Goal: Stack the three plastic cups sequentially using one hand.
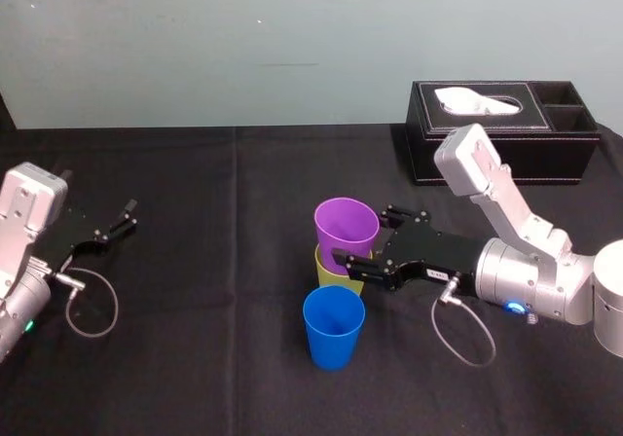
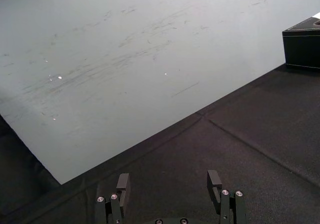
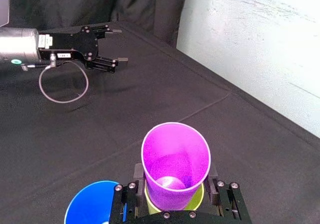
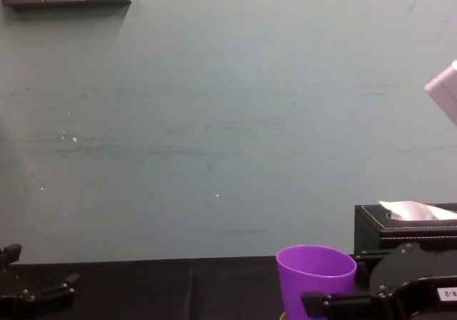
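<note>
The purple cup [image 1: 346,224] sits partly inside the yellow-green cup [image 1: 336,272] near the middle of the black table. My right gripper [image 1: 364,234] reaches in from the right, its two fingers pressed against either side of the purple cup, just above the yellow-green rim. In the right wrist view the purple cup [image 3: 175,159] fills the space between the fingers [image 3: 125,199], with the yellow-green cup [image 3: 197,200] beneath it. The blue cup [image 1: 333,325] stands upright by itself just in front of the pair. My left gripper [image 1: 125,217] rests open and empty at the far left.
A black tissue box [image 1: 506,144] with a white tissue stands at the back right, behind the right arm. A black cloth [image 1: 214,290] covers the table, and a pale wall rises behind it. Wide bare cloth lies between the cups and the left gripper.
</note>
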